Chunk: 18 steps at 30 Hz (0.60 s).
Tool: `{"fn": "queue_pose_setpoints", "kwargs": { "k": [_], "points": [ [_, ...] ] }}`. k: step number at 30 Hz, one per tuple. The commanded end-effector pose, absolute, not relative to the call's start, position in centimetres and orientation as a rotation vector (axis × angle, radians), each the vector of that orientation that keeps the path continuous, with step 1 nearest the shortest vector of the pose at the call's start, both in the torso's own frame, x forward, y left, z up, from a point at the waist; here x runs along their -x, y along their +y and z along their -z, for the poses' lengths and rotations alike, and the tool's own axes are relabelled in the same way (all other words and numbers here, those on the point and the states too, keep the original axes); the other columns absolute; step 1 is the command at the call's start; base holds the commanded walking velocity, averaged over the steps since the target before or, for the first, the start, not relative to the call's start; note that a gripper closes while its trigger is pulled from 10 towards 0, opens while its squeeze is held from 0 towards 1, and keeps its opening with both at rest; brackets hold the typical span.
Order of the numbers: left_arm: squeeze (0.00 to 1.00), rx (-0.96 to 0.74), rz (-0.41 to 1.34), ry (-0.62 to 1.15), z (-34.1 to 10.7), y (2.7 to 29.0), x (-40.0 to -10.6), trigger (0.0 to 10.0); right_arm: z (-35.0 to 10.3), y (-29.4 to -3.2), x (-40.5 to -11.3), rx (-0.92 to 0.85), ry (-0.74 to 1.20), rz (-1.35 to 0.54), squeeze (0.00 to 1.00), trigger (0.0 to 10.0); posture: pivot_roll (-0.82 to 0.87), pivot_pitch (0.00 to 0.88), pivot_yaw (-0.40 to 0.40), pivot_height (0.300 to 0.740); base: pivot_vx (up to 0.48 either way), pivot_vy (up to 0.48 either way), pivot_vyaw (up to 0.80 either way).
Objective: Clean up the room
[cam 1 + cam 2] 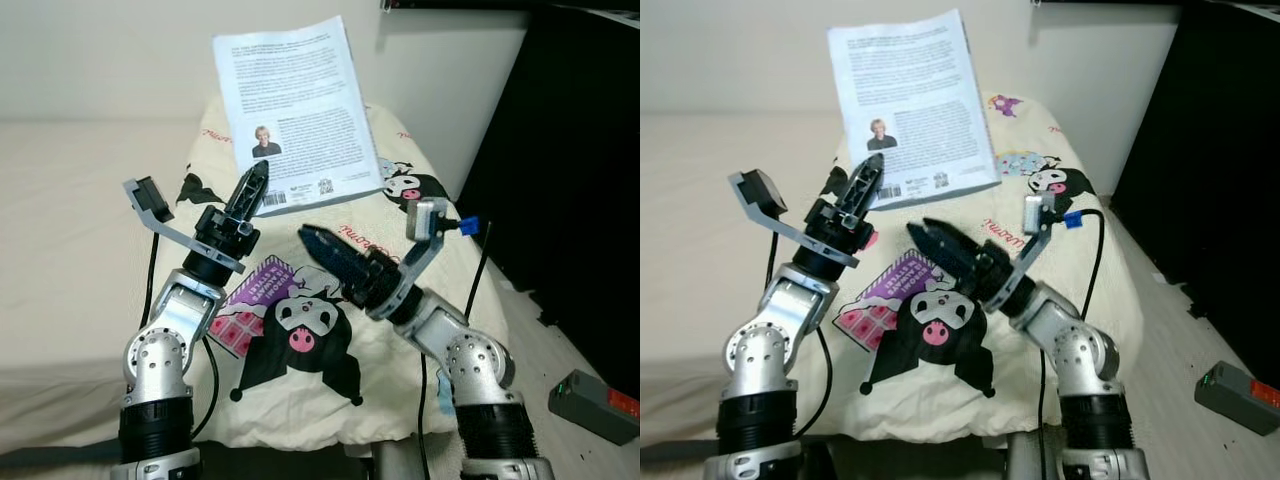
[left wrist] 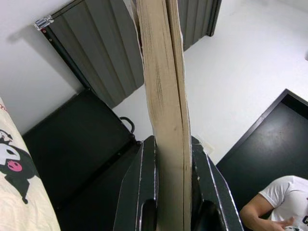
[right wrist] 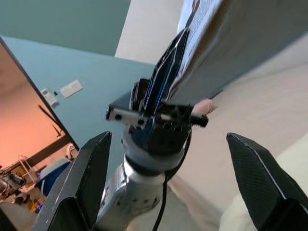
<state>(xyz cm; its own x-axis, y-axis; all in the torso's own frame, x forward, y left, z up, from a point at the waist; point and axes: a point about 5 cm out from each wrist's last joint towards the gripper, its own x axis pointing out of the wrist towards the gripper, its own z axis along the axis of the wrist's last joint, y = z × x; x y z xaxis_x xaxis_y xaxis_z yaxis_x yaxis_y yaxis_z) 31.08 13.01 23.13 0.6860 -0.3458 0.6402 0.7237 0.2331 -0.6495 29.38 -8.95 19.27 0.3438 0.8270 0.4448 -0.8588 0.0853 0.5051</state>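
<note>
A white paperback book (image 1: pixel 295 110), back cover showing text, a small photo and a barcode, is held upright above the bed. My left gripper (image 1: pixel 258 178) is shut on its lower edge. In the left wrist view the book's page edge (image 2: pixel 166 110) sits clamped between the two black fingers (image 2: pixel 142 192). My right gripper (image 1: pixel 316 244) hovers open just below and to the right of the book, over a cream cover with black cartoon prints (image 1: pixel 320 340). In the right wrist view its fingers (image 3: pixel 89 173) stand wide apart, nothing between them.
The cream bed (image 1: pixel 70 220) spreads to the left. A tall black cabinet (image 1: pixel 580 150) stands at the right, with a grey box with a red end (image 1: pixel 592 405) on the floor by it. A person's arm (image 2: pixel 274 207) appears in the left wrist view.
</note>
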Motion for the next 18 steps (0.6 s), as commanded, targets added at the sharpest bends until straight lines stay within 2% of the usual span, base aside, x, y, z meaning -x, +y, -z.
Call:
{"fn": "queue_pose_setpoints", "kwargs": {
  "k": [1, 11, 18],
  "points": [
    [0.0, 1.13, 0.792, -0.43, -23.7, 12.9, -30.9, 0.0, -19.4, -8.7, -28.9, -0.776, -0.042, -1.291, 0.0, 10.0, -0.08, 0.008, -0.037, 0.425, 0.0, 0.0, 0.0],
    [0.0, 1.136, 0.831, -0.425, -23.7, 12.4, -30.5, 0.0, -20.3, -10.2, -30.3, -0.855, -0.138, -1.165, 0.0, 10.0, -0.08, 0.003, -0.038, 0.425, 0.0, 0.0, 0.0],
    [0.0, 1.139, 0.834, -0.425, -23.6, 12.4, -30.4, 0.0, -21.4, -10.6, -30.0, -0.878, -0.202, -1.192, 0.0, 10.0, -0.08, 0.0, -0.04, 0.425, 0.0, 0.0, 0.0]
  ]
}}
